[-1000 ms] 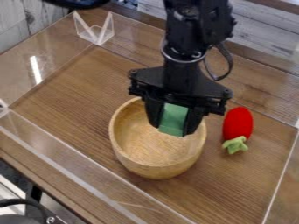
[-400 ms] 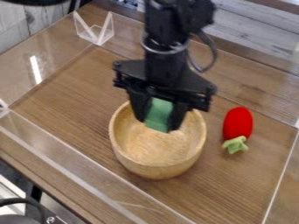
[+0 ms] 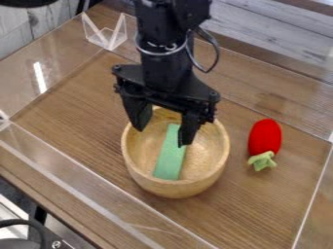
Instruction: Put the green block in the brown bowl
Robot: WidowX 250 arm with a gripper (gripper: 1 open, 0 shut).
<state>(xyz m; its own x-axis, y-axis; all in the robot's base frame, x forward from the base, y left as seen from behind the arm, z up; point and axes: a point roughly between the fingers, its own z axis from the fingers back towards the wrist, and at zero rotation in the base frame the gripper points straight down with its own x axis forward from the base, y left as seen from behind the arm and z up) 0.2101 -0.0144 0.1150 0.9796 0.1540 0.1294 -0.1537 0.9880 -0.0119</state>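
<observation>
The green block [image 3: 172, 153] is a light green bar lying slanted inside the brown bowl [image 3: 142, 173], its upper end leaning toward the far rim. My gripper [image 3: 163, 124] hangs just above the bowl, open, with its black fingers [image 3: 135, 122] spread to either side of the block's upper end and not touching it. The bowl is a round light-wood dish standing on the wooden tabletop.
A red strawberry toy [image 3: 266, 141] with green leaves lies right of the bowl. A clear plastic stand [image 3: 103, 32] sits at the back left. Transparent walls [image 3: 53, 185] enclose the table area.
The gripper moved left over the bowl and its jaws opened. The green block, held between the fingers before, dropped and now lies in the bowl.
</observation>
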